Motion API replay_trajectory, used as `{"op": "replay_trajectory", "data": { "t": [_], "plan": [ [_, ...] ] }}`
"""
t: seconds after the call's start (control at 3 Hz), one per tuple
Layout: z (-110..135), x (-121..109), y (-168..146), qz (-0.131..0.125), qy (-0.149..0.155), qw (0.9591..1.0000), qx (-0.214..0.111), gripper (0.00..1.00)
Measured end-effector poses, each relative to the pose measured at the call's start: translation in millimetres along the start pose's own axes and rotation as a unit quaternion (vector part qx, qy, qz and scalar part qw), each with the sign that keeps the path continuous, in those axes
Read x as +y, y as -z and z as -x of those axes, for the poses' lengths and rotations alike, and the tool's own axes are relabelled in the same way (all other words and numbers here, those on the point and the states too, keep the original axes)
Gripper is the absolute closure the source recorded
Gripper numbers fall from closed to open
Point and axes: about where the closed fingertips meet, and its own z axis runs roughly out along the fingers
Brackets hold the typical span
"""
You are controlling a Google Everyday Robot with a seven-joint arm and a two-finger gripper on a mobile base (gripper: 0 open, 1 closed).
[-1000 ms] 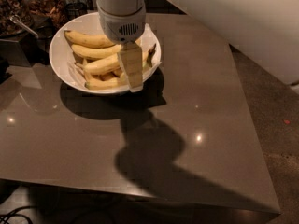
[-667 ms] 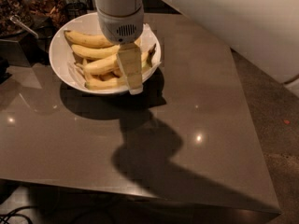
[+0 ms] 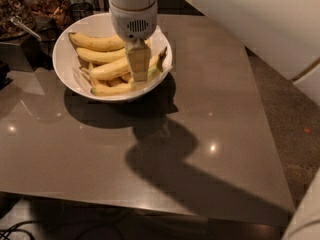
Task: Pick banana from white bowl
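The white bowl stands at the back left of the brown table and holds several yellow bananas. The banana, the longest curved one, lies along the bowl's near side, and its dark stem tip points up at the right rim. Shorter bananas lie behind it. My gripper hangs down from above into the middle of the bowl, among the bananas and just above the long one. It hides part of the pile.
Glass jars of snacks and a dark metal container stand at the back left, next to the bowl. The table's right edge drops to a speckled floor. A white surface fills the upper right.
My gripper has shifted slightly back over the bowl. The bananas and the bowl have not visibly moved.
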Motion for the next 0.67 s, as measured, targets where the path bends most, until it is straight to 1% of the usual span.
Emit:
{"op": "replay_trajectory", "data": {
  "t": [0.33,0.67],
  "plan": [
    [-0.3,-5.4,0.0,0.007,-0.009,0.9999,-0.009,0.44],
    [2.0,-9.4,-5.2,0.020,-0.015,0.9995,-0.022,0.46]
  ]
}}
